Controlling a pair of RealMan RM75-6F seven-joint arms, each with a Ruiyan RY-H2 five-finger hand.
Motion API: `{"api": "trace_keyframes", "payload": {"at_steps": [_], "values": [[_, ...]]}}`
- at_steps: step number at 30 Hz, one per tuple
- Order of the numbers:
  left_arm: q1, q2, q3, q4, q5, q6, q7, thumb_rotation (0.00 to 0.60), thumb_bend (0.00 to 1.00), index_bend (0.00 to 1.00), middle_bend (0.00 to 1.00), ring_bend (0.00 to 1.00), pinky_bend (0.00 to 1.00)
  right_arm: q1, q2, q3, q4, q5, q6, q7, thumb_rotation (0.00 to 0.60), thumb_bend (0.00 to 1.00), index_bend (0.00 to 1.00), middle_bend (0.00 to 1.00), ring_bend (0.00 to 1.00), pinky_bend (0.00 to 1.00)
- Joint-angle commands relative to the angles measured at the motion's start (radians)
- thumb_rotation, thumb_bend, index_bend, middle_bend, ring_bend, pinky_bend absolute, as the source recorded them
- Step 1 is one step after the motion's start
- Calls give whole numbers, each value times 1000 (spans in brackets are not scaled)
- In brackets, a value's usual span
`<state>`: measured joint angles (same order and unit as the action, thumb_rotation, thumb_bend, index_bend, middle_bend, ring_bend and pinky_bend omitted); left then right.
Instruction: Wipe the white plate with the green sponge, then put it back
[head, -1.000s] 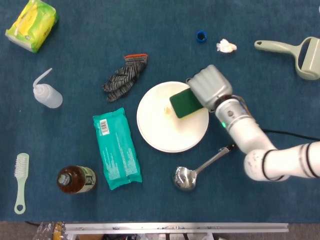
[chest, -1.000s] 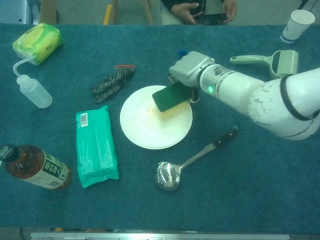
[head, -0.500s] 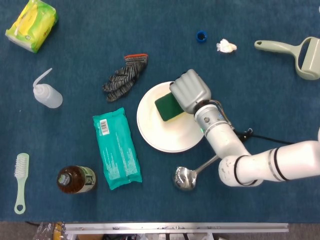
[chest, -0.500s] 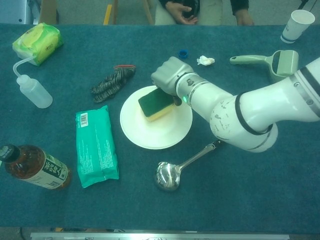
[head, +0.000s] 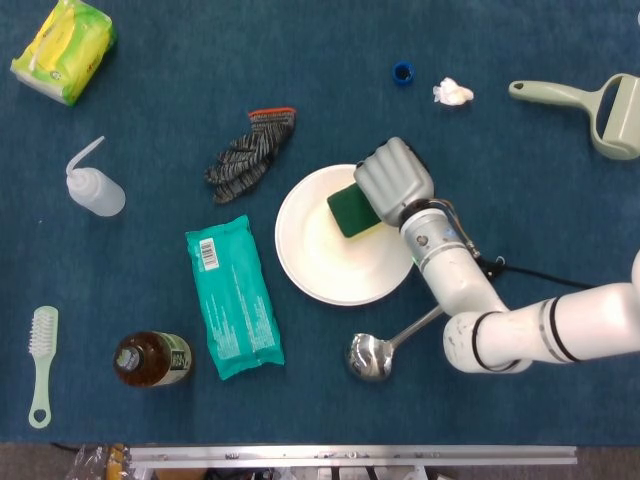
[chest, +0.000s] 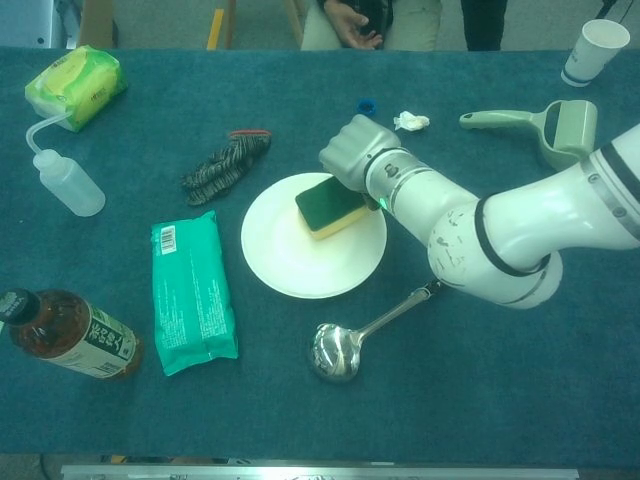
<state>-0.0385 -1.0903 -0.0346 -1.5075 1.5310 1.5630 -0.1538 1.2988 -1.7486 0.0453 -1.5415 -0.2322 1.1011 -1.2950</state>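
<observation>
- The right hand (head: 393, 180) has its fingers curled over the green sponge (head: 351, 209), gripping it and pressing it down on the white plate (head: 330, 265), on the upper-right part of the plate as the head view has it.
- From where I stand the wiping looks to be in full swing: the sponge lies flat on the plate, its green face up and its yellow layer toward the surface in the chest view.
- What is left, as I judge it, is to finish the passes over the rest of the plate and then set the sponge back down on the bench (head: 150, 100). No spot for it is marked out that I can see.
- The left hand shows in neither view.
- The plate holds nothing but the sponge; whether any dirt or residue remains on it I cannot make out.
- Other vessels: a squeeze bottle (head: 94, 186) stands upright at the far left, a capped brown bottle (chest: 65, 333) of dark liquid stands lower down, and a paper cup (chest: 594, 52) stands at the far corner, its contents hidden.
- A ladle (head: 372, 355) lies just below the plate with its bowl empty, close beside the forearm.
- A teal packet (head: 232, 296) lies left of the plate, and a striped glove (head: 247, 157) sits above it.
</observation>
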Motion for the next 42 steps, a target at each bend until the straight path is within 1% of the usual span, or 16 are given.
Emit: {"api": "trace_keyframes", "payload": {"at_steps": [1, 4, 10, 15, 20, 25, 35, 42], "values": [[1, -1, 0, 0, -1, 0, 1, 600, 469, 144, 155, 89, 133, -3, 10, -4, -7, 1, 6, -8, 600, 258, 519, 422, 359, 612], [2, -2, 1, 1, -1, 0, 1, 600, 469, 144, 155, 89, 133, -6, 26, -2, -20, 0, 15, -10, 600, 258, 519, 422, 360, 612], [5, -3, 0, 2, -1, 5, 1, 600, 469, 147, 155, 90, 133, -11, 52, 26, -59, -37, 21, 19, 600, 258, 519, 422, 359, 612], [9, -3, -1, 3, 0, 11, -3, 600, 469, 148, 155, 90, 133, -7, 32, 41, -56, -61, 8, 38, 600, 255, 519, 422, 360, 612], [13, -5, 1, 8, -1, 13, -10, 600, 469, 148, 155, 89, 133, 1, -7, 22, -13, -45, -11, 12, 600, 255, 519, 422, 360, 612], [15, -9, 1, 16, -2, 13, -16, 600, 469, 149, 155, 89, 133, -1, -18, 3, 9, -37, -10, -6, 600, 254, 519, 422, 360, 612], [14, -14, 0, 21, -1, 10, -18, 600, 469, 154, 155, 90, 133, -24, 22, -26, -14, -20, 10, -26, 600, 255, 519, 422, 360, 612], [13, -17, 0, 22, 0, 9, -15, 600, 469, 163, 155, 89, 133, -37, 66, -19, -53, -30, 18, -10, 600, 255, 519, 422, 360, 612]]}}
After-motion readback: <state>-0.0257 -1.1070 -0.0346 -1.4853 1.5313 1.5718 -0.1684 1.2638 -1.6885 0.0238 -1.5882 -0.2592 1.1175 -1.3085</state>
